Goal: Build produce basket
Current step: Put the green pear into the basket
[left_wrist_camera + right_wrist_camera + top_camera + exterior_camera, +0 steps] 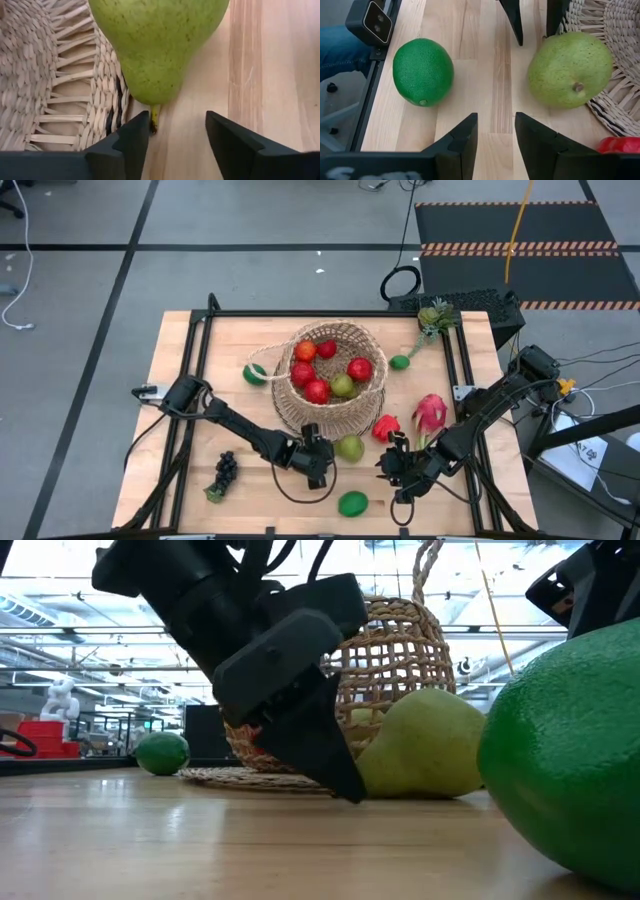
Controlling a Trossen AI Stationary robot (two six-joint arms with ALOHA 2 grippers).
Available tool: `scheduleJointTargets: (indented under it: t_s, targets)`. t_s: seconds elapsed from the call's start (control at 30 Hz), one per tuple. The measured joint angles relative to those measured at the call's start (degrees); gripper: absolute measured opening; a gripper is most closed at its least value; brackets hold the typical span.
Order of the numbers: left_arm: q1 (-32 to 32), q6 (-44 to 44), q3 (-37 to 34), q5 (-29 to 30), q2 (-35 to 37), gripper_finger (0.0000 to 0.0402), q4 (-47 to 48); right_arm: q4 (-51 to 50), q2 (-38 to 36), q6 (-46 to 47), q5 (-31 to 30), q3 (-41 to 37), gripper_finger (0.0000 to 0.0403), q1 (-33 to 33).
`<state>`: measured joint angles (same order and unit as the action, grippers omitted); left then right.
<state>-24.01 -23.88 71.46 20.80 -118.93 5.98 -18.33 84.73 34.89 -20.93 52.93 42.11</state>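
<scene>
A green pear [160,45] lies on the table against the near side of the basket [330,375], its stem [154,117] pointing at my left gripper [177,135]. That gripper is open and slants down. Its fingertips stand on either side of the stem end, and I see no touch. The basket holds several red fruits and a green pear. My right gripper [495,132] hovers open to the pear's right with nothing between its fingers. A lime [423,71] lies near the front edge. The dragon fruit [430,413] and a red fruit [386,427] lie right of the basket, and the grapes [225,473] at the near left.
One lime [255,373] rests left of the basket and another [399,362] to its right. A leafy green piece [435,315] sits at the far right corner. Black rails [195,380] run along the table's sides. Bare wood shows between the grapes and my left arm.
</scene>
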Motion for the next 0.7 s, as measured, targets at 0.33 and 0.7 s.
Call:
scheduleJointTargets:
  t_s: [0.33, 0.7]
  targets:
    - [0.6, 1.1, 0.1, -0.1, -1.4, 0.0123, -1.3, 0.1, 0.0, 0.0, 0.0, 0.0, 0.0128, 0.0]
    - [0.9, 4.4, 0.2, -0.1, -2.4, 0.0011, -2.9, 0.0, 0.0, 0.2, 0.0, 0.0, 0.0128, 0.0]
